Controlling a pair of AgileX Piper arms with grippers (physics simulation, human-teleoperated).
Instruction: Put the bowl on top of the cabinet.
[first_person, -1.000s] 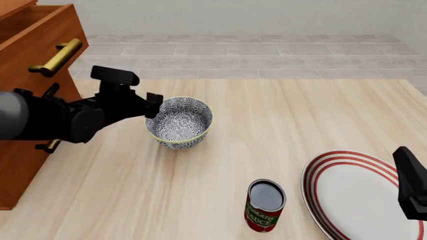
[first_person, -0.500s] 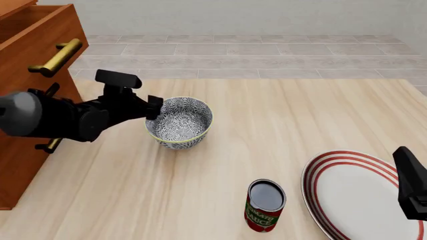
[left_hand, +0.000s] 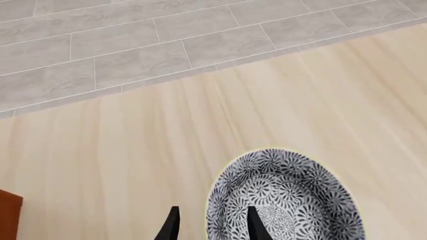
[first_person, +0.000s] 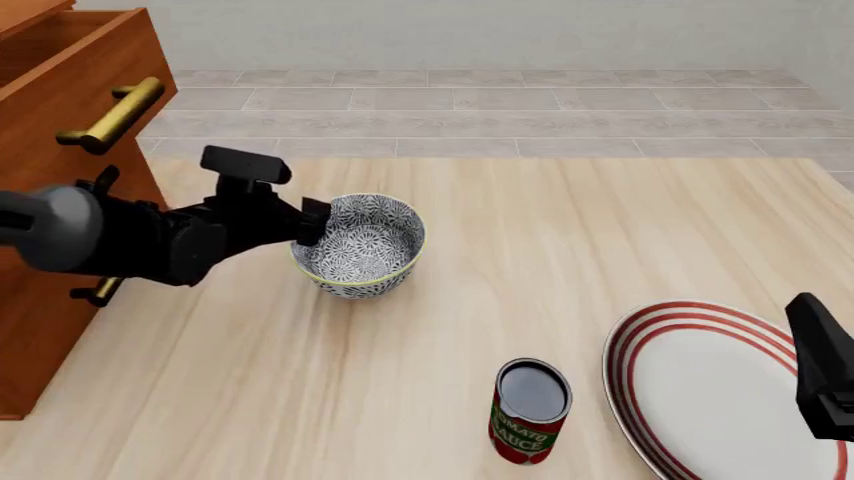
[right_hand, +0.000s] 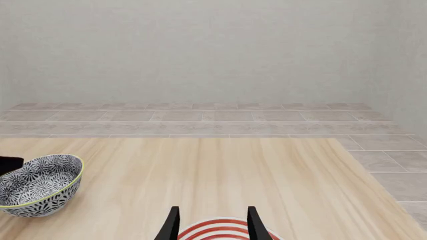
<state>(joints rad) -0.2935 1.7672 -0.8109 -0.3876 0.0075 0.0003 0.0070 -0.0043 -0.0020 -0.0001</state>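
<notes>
We find the task barely begun: the bowl sits on the table, its near rim between the parted fingers of the left gripper, not yet clamped, the cabinet to its left, lift and placement outstanding.
</notes>
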